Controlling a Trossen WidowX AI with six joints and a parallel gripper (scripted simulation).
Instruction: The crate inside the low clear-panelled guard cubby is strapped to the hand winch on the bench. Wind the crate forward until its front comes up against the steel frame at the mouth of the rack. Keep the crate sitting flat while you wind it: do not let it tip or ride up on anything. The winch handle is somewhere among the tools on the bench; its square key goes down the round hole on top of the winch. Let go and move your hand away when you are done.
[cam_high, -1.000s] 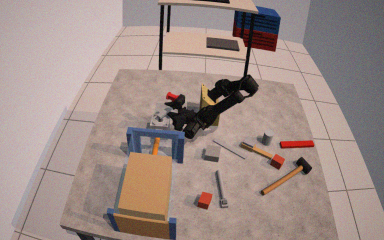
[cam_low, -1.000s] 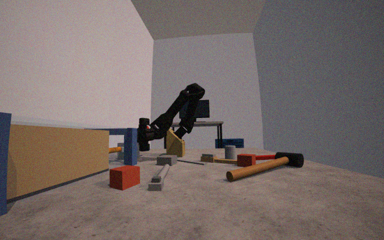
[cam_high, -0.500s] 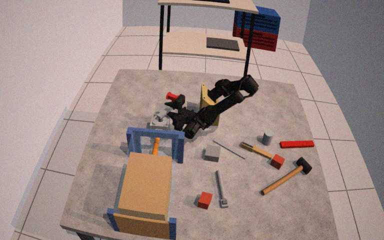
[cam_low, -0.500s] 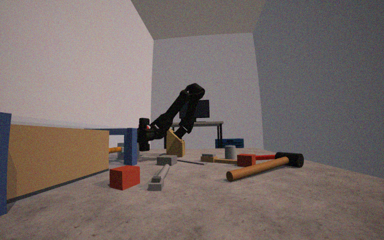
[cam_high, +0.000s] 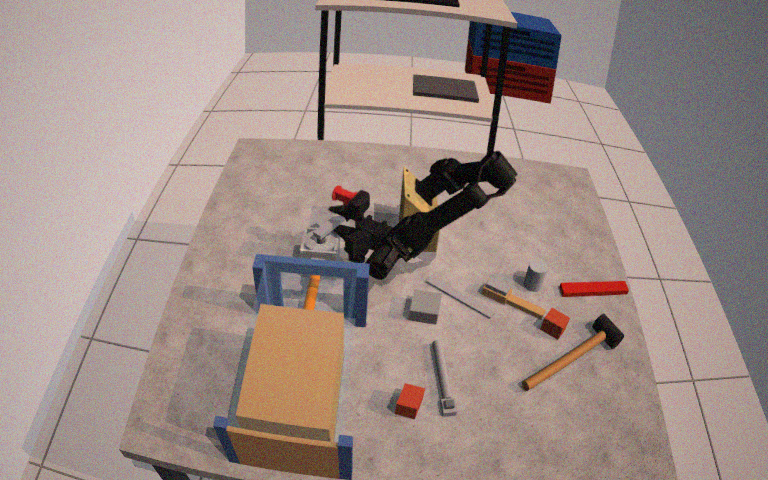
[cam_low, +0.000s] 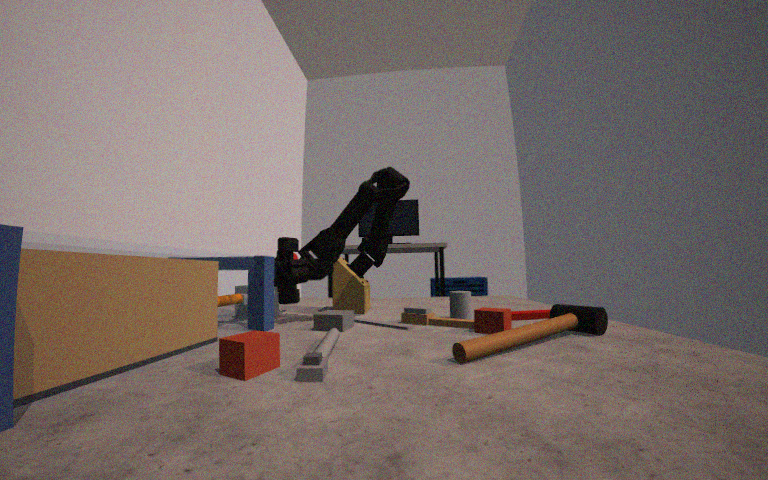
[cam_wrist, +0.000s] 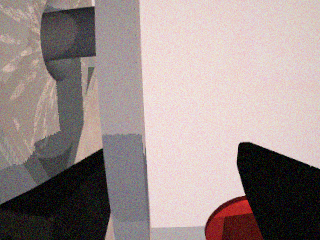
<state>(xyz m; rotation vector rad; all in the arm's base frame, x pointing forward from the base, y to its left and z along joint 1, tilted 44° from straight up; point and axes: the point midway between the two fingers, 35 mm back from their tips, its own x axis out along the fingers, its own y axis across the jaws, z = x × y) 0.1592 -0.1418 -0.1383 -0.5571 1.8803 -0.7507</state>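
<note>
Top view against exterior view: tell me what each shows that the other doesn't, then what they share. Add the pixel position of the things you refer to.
Only the top view: floor tiles (cam_high: 673, 328), a dark slab (cam_high: 445, 88) on the lower shelf and a red bin (cam_high: 521, 82).

Only the exterior view: the ceiling (cam_low: 396, 33) and the monitor's upright screen (cam_low: 406, 217).

Both: the blue frame (cam_high: 311, 261) (cam_low: 261, 300), mallet (cam_high: 563, 360) (cam_low: 515, 338), grey cylinder (cam_high: 534, 277) (cam_low: 459, 305), grey wrench (cam_high: 440, 370) (cam_low: 325, 346) and blue bin (cam_high: 529, 42) (cam_low: 458, 286).
</note>
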